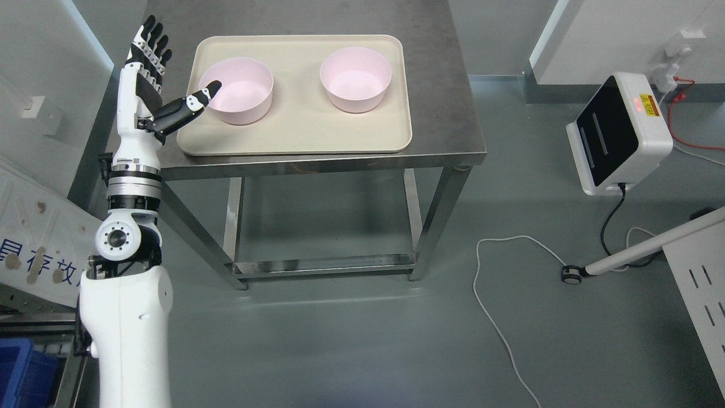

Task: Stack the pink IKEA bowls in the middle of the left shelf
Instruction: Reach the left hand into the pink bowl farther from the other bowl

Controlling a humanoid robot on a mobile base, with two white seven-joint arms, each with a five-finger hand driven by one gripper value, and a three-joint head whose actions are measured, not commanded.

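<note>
Steel-topped square table with bare metal legs (442, 113) stands on the grey floor, roughly centred in the upper half of the head view. On it lies a cream rectangular plastic tray with rounded corners (294, 133), covering most of the top and leaving a bare strip of steel along the right side.

Both task items sit on the tray: the left pink round plastic bowl (241, 93) and the right pink round plastic bowl (355, 79), upright, mouths up, well apart, not stacked. No shelf is identifiable in view; only a grey rack edge and a blue bin show at lower left.

White and black left hand (156, 85) is raised at the table's left edge, fingers spread and upright, holding nothing. Its thumb points right, and its tip overlaps the left bowl's near rim in the picture; contact cannot be confirmed. Right hand is not in view.

Risks, as judged from here:
- Thumb-side approach may nudge the left bowl along the smooth tray rather than grip it.
- A one-sided rim pinch on a light bowl could tip it.
- Forearm is close to the table's left edge and tray corner; a low sweep may shift the tray.

Room: open tray between the bowls and in front of them; clear space above. A white charger unit with cable (617, 133) stands on the floor, well to the right.
</note>
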